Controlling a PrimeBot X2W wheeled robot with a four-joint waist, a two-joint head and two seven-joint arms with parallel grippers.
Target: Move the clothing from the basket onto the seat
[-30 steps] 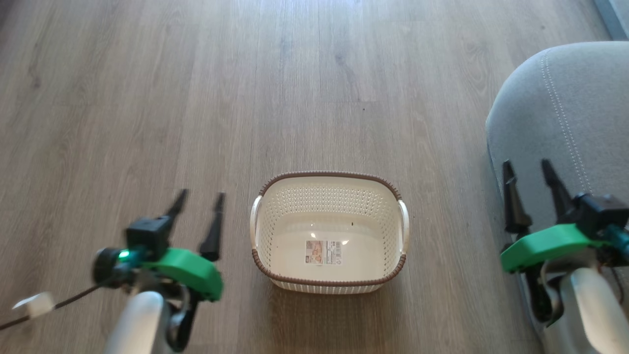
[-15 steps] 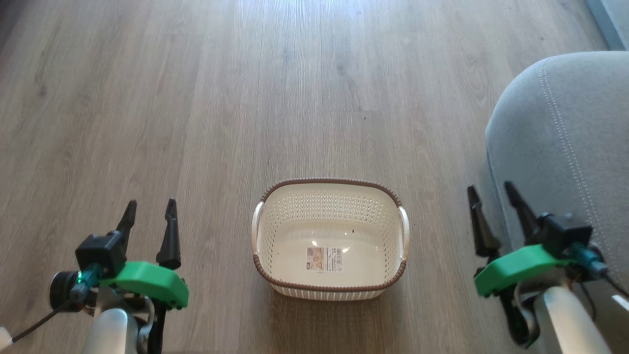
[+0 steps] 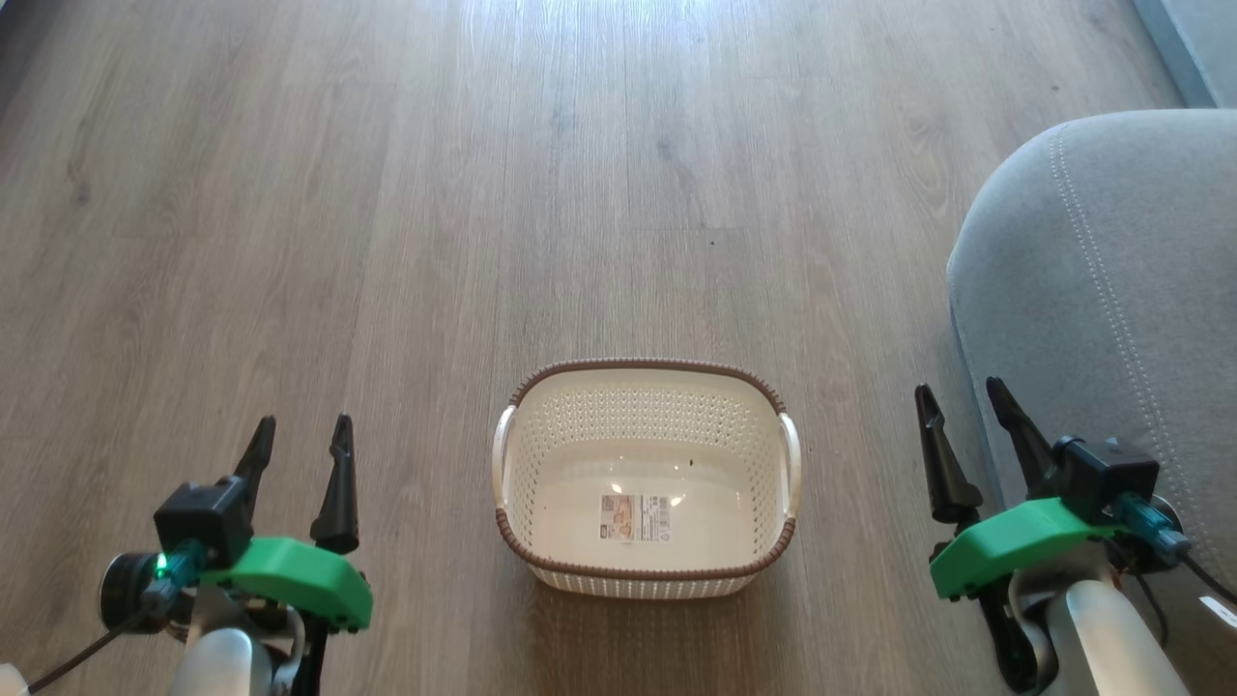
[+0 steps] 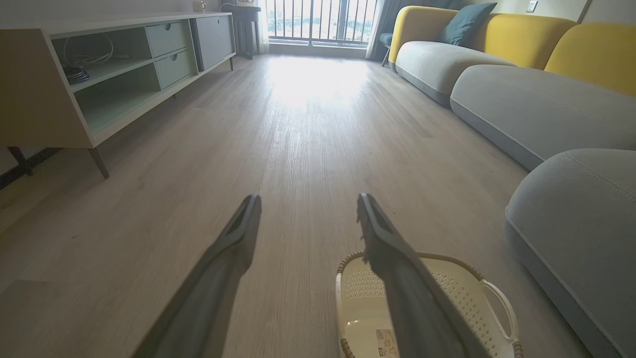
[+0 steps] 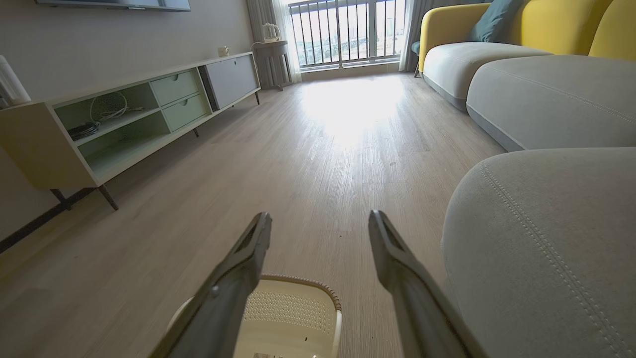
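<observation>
The cream perforated basket [image 3: 643,411] stands on the wooden floor between my arms, with just a label sticker [image 3: 635,516] on its floor. The red clothing is out of view. The grey seat [image 3: 1111,290] rises at the right, its stitching line visible. My left gripper [image 3: 302,425] hangs open and empty to the left of the basket. Between the basket and the seat's edge, my right gripper [image 3: 959,389] is open and empty too. The left wrist view has the left gripper [image 4: 308,197] and part of the basket [image 4: 462,293]. The right wrist view has the right gripper [image 5: 319,215], basket [image 5: 298,303] and seat [image 5: 536,233].
A long low TV cabinet [image 4: 99,74] lines the wall on the left. A grey sofa with yellow backs [image 4: 521,94] runs along the right beyond the seat. Bare wooden floor [image 3: 580,193] stretches ahead to a railed window [image 5: 348,30].
My left gripper has drawn back toward the lower left, away from the basket. My right gripper has pulled back and left off the seat. The head view has shifted slightly.
</observation>
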